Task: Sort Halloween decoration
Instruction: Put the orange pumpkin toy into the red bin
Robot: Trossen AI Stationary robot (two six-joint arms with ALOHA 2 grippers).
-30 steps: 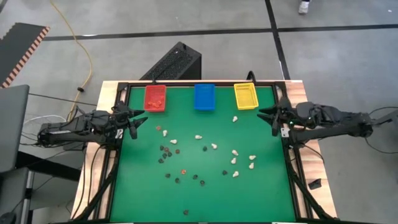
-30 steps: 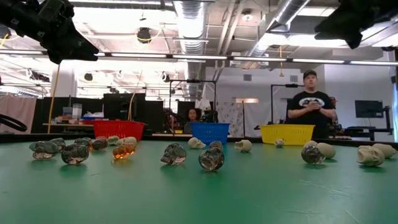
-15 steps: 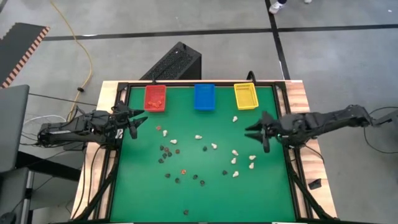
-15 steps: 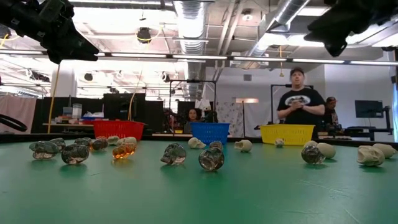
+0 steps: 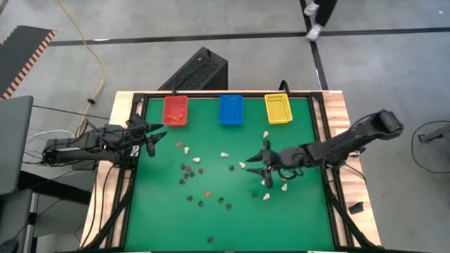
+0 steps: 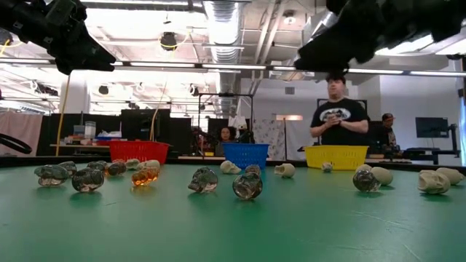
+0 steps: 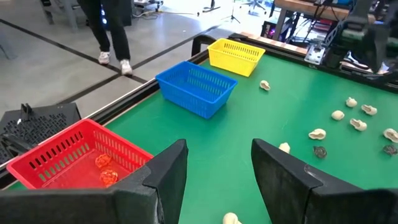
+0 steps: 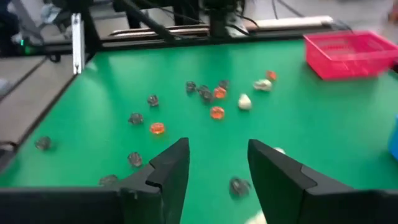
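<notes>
The Halloween decoration lies scattered on the green table: cream pieces at centre right, black ones at centre left and orange ones among the black. My right gripper hangs open above the table beside the cream pieces, pointing toward the table's left. In its wrist view the open fingers frame a black piece, with orange pieces farther off. My left gripper waits open at the table's left edge, near the red bin.
The red bin, a blue bin and a yellow bin stand in a row along the far edge. The red one holds orange pieces. A black frame rail borders the table. A person stands behind the far edge.
My right gripper has swung from the table's right edge toward the middle, sinking lower as the arm stretched out over the cream pieces. The person behind the table has walked toward the left. The decoration pieces have not moved.
</notes>
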